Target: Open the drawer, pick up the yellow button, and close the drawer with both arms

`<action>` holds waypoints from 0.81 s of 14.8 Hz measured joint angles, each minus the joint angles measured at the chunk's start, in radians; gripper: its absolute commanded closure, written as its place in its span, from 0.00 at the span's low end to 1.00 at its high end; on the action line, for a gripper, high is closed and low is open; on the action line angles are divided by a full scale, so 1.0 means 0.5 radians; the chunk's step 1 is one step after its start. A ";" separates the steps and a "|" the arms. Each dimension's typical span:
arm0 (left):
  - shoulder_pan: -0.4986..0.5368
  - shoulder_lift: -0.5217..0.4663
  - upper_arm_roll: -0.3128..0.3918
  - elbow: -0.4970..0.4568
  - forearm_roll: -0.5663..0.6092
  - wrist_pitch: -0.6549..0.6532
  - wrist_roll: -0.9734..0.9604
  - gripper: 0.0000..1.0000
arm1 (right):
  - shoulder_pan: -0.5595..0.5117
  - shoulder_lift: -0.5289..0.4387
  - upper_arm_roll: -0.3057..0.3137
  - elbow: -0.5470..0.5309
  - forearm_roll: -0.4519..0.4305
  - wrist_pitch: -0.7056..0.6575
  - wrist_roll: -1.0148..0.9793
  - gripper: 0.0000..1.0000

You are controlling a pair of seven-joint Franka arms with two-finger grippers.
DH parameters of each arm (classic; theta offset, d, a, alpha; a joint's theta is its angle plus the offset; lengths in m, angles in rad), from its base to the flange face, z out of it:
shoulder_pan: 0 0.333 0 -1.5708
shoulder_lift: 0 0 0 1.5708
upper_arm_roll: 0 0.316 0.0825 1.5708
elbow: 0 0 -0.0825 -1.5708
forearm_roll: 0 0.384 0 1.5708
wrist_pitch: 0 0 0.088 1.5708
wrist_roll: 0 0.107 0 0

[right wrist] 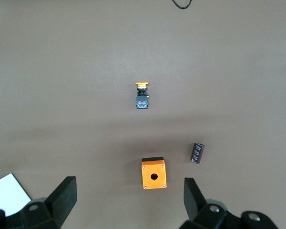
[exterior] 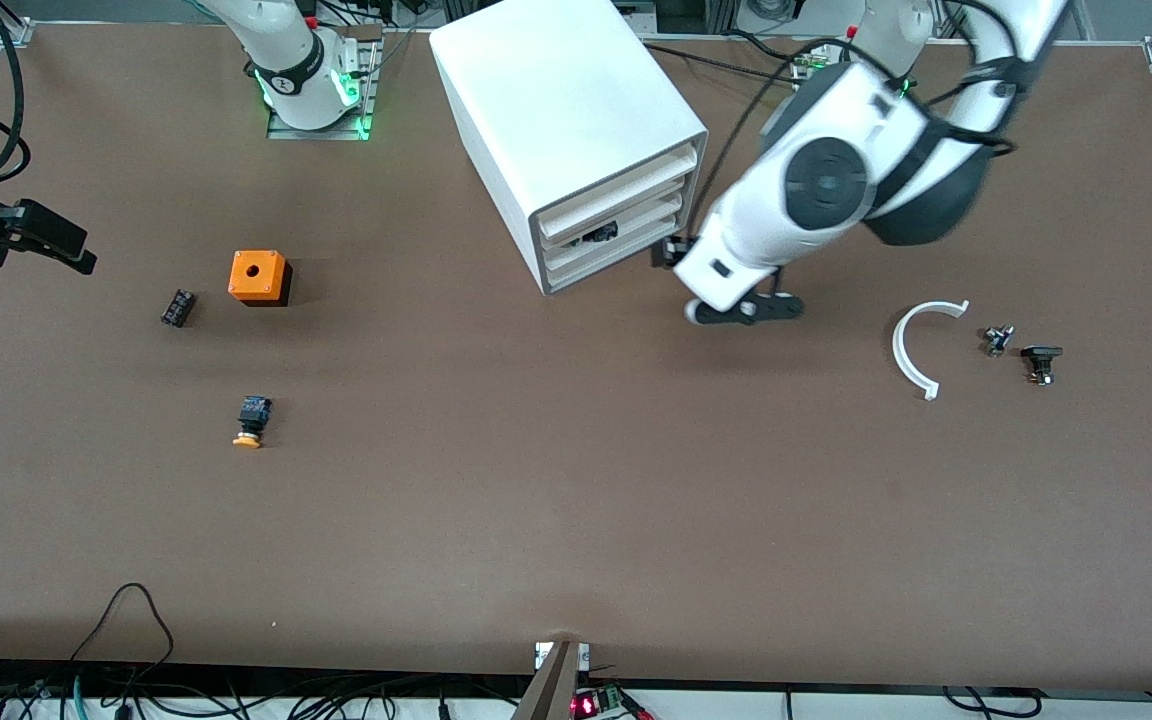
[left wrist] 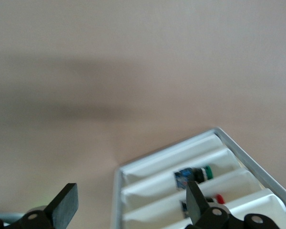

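Observation:
The white cabinet (exterior: 556, 110) stands at the table's middle, toward the arms' bases. Its uppermost drawer (exterior: 626, 178) looks pushed in like the three beneath it. My left gripper (exterior: 671, 253) is open right at the drawer fronts and holds nothing. In the left wrist view the left gripper (left wrist: 129, 207) points mostly down at bare table, with the stacked drawer fronts (left wrist: 171, 160) at the lower right. The button (exterior: 252, 422) lies on the table toward the right arm's end, with its orange-yellow cap pointing at the front camera. It also shows in the right wrist view (right wrist: 142, 95). My right gripper (exterior: 61, 248) is open and empty, up over that end of the table.
An orange cube with a hole (exterior: 258, 277) and a small black component (exterior: 178, 307) lie farther from the front camera than the button. A white curved piece (exterior: 921, 345) and two small dark parts (exterior: 998, 340) (exterior: 1041, 362) lie toward the left arm's end. A green-capped part (left wrist: 194, 174) sits in a drawer.

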 measured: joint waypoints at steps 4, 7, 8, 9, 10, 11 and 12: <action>0.112 -0.007 0.003 0.219 0.337 -0.189 0.457 0.00 | -0.005 0.004 -0.008 0.004 -0.003 0.001 0.000 0.01; 0.126 -0.068 0.127 0.279 0.363 -0.232 0.700 0.00 | -0.001 0.017 -0.006 0.011 -0.003 0.001 0.000 0.01; 0.107 -0.100 0.233 0.278 0.328 -0.234 0.797 0.00 | -0.002 0.021 -0.006 0.016 -0.003 0.001 0.000 0.01; 0.071 -0.134 0.372 0.272 0.251 -0.237 0.929 0.00 | -0.002 0.023 -0.007 0.021 -0.003 0.001 0.000 0.01; 0.010 -0.166 0.550 0.264 0.165 -0.242 1.078 0.00 | -0.002 0.026 -0.007 0.026 -0.003 0.001 0.000 0.01; -0.050 -0.198 0.726 0.246 0.097 -0.239 1.226 0.00 | -0.002 0.028 -0.007 0.029 -0.003 0.001 0.000 0.01; -0.084 -0.239 0.854 0.211 0.054 -0.217 1.340 0.00 | -0.002 0.030 -0.007 0.030 -0.003 0.001 0.000 0.01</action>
